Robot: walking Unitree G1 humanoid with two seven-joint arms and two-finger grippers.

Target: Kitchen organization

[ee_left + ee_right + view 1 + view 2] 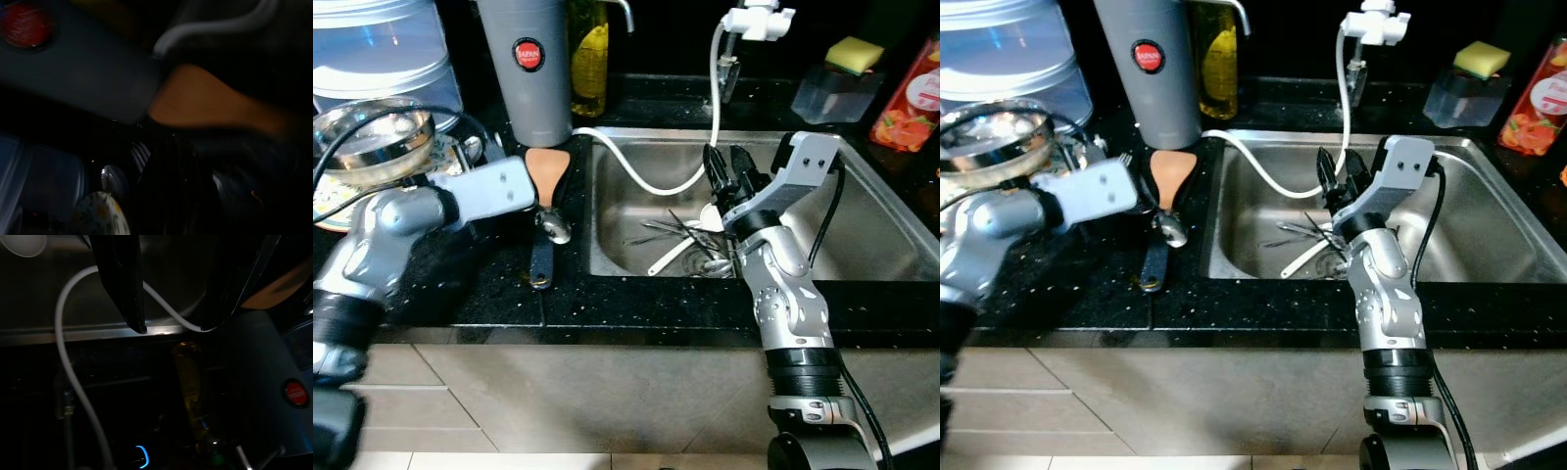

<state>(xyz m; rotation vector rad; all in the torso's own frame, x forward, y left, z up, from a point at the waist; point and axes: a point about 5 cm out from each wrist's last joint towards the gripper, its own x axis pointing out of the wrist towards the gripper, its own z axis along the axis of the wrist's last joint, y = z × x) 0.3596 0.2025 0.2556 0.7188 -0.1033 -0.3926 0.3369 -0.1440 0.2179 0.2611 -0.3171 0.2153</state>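
Clearing the sink (862,245) of its loose cutlery (680,235) appears to be the step in hand, judged from how things lie. The right hand (724,168) is held above the sink's left half, its 2 black fingers (128,289) parted wide and holding nothing, with the white hose (646,176) running just beyond them. The forks and a white spoon lie on the basin floor below and slightly left of that hand. A descent onto 1 utensil is called for next, with the hose kept out of the grip. The left hand (540,191) is stretched across the black counter (460,284) beside the grey jug (527,69), by the wooden spatula (546,171); whether its fingers are parted cannot be told.
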